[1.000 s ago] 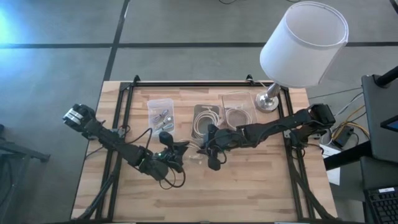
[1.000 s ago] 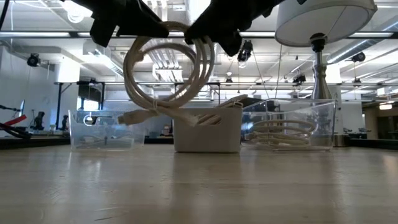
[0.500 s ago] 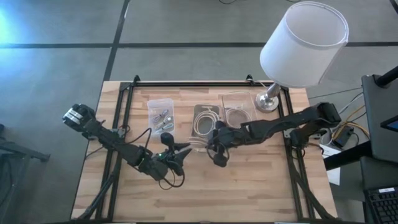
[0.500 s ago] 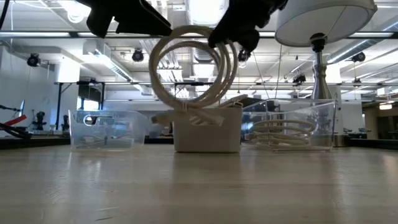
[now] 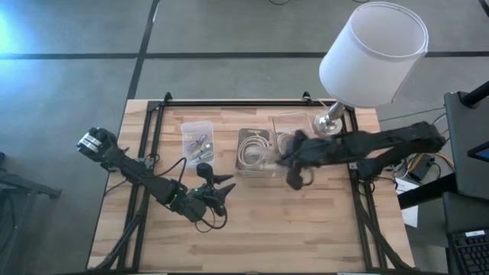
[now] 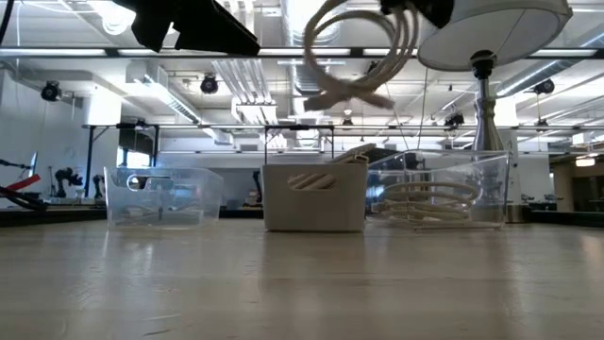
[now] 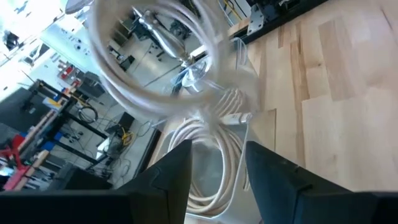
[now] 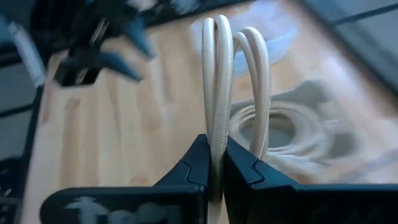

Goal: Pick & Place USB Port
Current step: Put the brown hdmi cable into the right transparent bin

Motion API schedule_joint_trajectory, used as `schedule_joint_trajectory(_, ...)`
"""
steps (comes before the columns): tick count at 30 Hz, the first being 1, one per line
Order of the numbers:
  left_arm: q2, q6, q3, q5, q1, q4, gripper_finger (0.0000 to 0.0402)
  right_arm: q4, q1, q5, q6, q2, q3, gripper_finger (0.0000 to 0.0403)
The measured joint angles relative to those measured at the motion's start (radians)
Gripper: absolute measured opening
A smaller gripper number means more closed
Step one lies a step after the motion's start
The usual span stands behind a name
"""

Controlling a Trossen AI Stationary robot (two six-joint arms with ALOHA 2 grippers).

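Note:
A coiled cream USB cable [image 8: 214, 81] hangs in my right gripper [image 8: 214, 177], which is shut on it. In the low view the coil [image 6: 359, 47] is well above the table, with its plug ends [image 6: 344, 93] sticking out at the bottom. In the high view my right gripper [image 5: 294, 169] is by the near edge of the clear bins. My left gripper [image 5: 219, 191] is open over bare wood, to the left of the coil. Its wrist view looks at the blurred coil [image 7: 155, 62] past its fingers. My right gripper pinches the coil's bundled strands [image 8: 215, 158] between its two fingers. The fingers lie across the strands. Several loops stand out beyond the fingertips. The coil is lifted clear of the table and the bins.
Three bins stand in a row toward the far edge: a clear one with small parts [image 5: 197, 140], a middle one holding a cable [image 5: 254, 149], and a clear right one with a coil [image 5: 290, 136]. A lamp [image 5: 370, 53] stands at the far right corner.
My right gripper has carried the coil from the table's middle, near my left gripper, toward the right and upward. The coil has gone from hanging low in front of the middle bin to high above the bins.

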Motion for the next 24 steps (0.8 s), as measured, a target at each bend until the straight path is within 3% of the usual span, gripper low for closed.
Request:
schedule_joint_trajectory(6,0.001,-0.033,0.0,0.0,0.0,-0.005,0.0154,-0.129,-0.004,0.295,0.053,-0.141,-0.022,0.0014)
schedule_joint_trajectory(8,0.001,-0.036,0.0,0.0,0.0,-0.004,0.0154,-0.182,-0.015,0.351,0.097,-0.174,-0.037,0.0017)
schedule_joint_trajectory(13,0.001,-0.037,-0.001,0.0,0.0,-0.005,0.0156,-0.269,-0.063,0.351,0.179,-0.216,-0.105,0.002)
schedule_joint_trajectory(24,0.002,-0.038,-0.002,0.0,0.0,-0.004,0.0156,-0.212,-0.189,0.261,0.231,-0.226,-0.291,0.0025)
